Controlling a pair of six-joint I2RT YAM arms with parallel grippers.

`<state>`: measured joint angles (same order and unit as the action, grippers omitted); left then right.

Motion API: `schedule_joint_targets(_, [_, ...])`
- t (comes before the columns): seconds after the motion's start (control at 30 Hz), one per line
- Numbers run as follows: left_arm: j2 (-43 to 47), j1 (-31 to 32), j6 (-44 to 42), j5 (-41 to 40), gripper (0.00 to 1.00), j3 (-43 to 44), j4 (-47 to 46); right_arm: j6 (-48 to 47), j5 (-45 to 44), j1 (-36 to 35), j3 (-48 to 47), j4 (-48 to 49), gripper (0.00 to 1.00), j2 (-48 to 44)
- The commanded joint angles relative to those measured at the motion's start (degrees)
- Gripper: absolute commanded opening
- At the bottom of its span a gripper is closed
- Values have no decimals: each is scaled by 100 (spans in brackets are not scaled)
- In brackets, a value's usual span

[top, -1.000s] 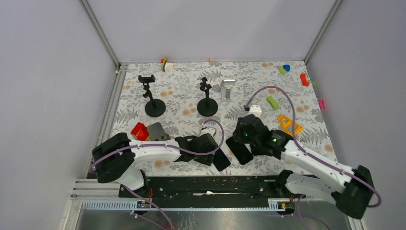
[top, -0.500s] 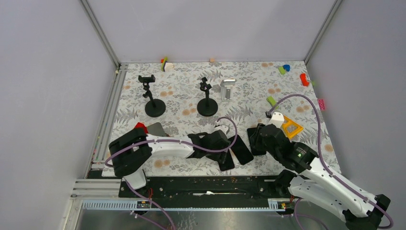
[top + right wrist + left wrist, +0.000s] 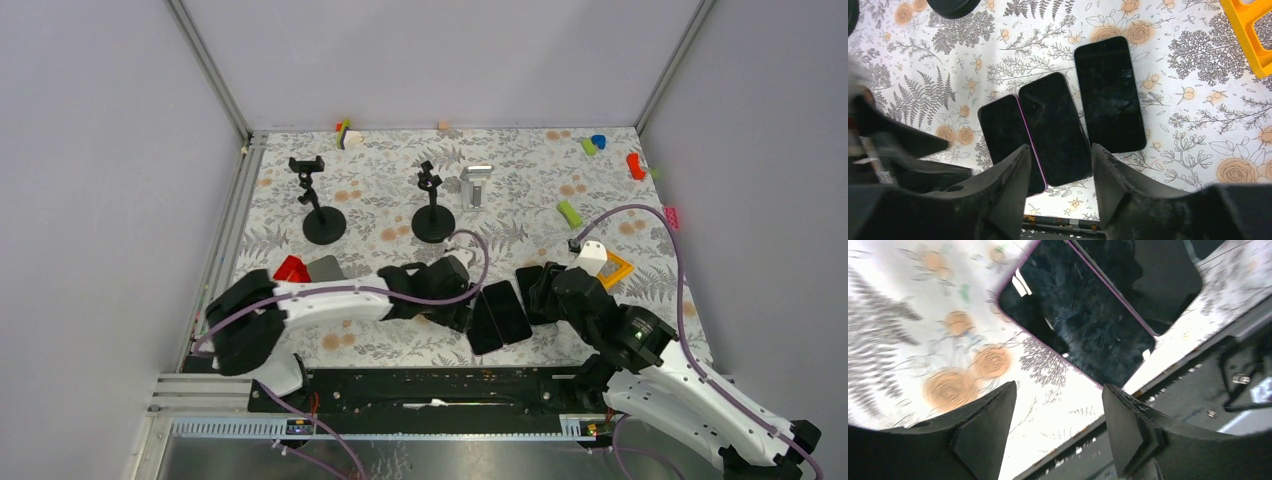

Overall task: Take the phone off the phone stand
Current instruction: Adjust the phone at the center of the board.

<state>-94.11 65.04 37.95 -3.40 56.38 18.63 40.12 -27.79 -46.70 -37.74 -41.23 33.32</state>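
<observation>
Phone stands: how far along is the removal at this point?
Done: left black stand, middle black stand and silver stand look empty; three phones lie flat side by side on the table. In hand: nothing; left pincer and right pincer hover open near them. Left: seemingly only withdrawing.

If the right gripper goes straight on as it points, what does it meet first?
Probably the middle phone of three lying flat: its near end shows between the open fingers of the right gripper. Depth is unclear.

Three flat phones point(image 3: 1055, 127) crowd the near edge; bare mat point(image 3: 375, 245) lies between them and the black stands point(image 3: 323, 225).
</observation>
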Motion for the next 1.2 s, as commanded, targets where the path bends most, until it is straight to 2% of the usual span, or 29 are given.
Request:
schedule_joint_targets(0.0, [1438,-368,-394,-214,72,65,466,-144,-65,34,-175,-7,58,197])
schedule_joint_targets(0.13, [2263,-817,-948,-343,81,313,920,-376,606,137,-390,517,64,553])
schedule_joint_targets(0.17, [2390,-965,-1053,-294,84,390,1010,-466,746,201,-505,618,69,725])
schedule_joint_targets(0.23, [2610,-1352,-1240,27,90,508,1107,-646,938,342,-921,671,83,1198])
schedule_joint_targets(0.3, [2783,-1793,-1406,292,94,587,1151,-827,1093,524,-1483,665,90,1733])
schedule_joint_targets(0.43, [2966,-2618,-1716,906,96,790,1289,-1254,988,770,-2448,718,98,2657])
schedule_joint_targets(0.67, [2969,-3220,-2224,863,99,1058,1881,-1746,1212,1354,-4413,486,100,4527])
schedule_joint_targets(0.83, [3451,-3329,-2370,787,99,703,1899,-2552,1053,1426,-5813,414,100,5921])
schedule_joint_targets(0.97, [3853,-3347,-2550,701,99,445,1916,-2870,663,1458,-7300,-185,100,7102])
schedule_joint_targets(1.17, [4227,-3348,-2858,791,99,46,1778,-2877,331,1569,-9624,-1230,100,8678])
